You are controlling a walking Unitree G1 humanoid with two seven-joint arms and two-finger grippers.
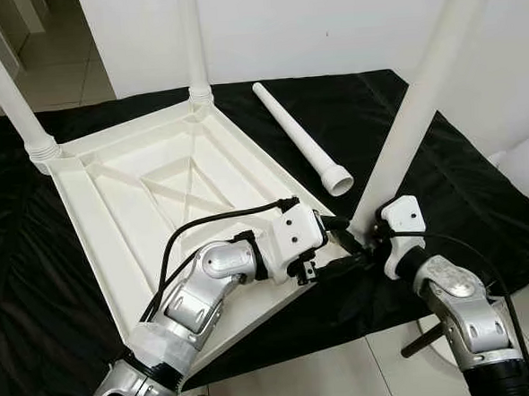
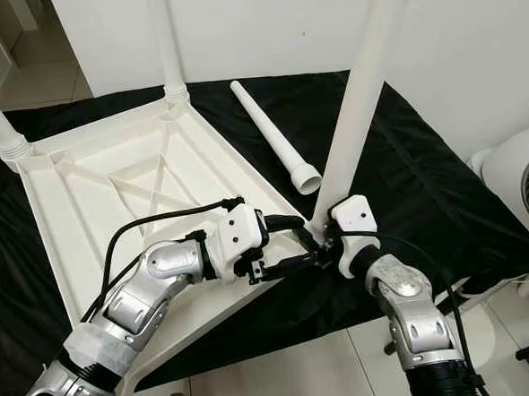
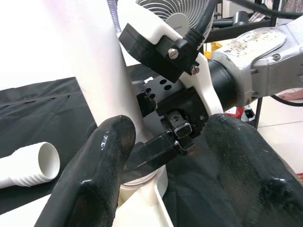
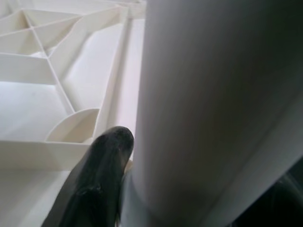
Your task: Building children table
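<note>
Surface: black cloth (image 1: 404,136) over pale tiled floor.
Table: upturned white ribbed plastic tabletop (image 1: 149,214), three legs upright.
Spare: loose white tapered plastic leg (image 1: 301,137), 1 o'clock.
Right gripper (image 2: 325,239): clasping near white leg (image 2: 354,112) at its base.
Left gripper (image 1: 344,247): fingers wide, beside that base.

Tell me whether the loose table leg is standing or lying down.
Lying down. The loose table leg rests flat on the black cloth, beside the upturned tabletop, its ribbed end toward the robot, not fitted into any corner.

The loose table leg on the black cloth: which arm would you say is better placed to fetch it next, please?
Probably the left. The right gripper is closed around the leg standing in the tabletop's near corner, while the left gripper is open beside it. The loose leg lies just beyond both.
</note>
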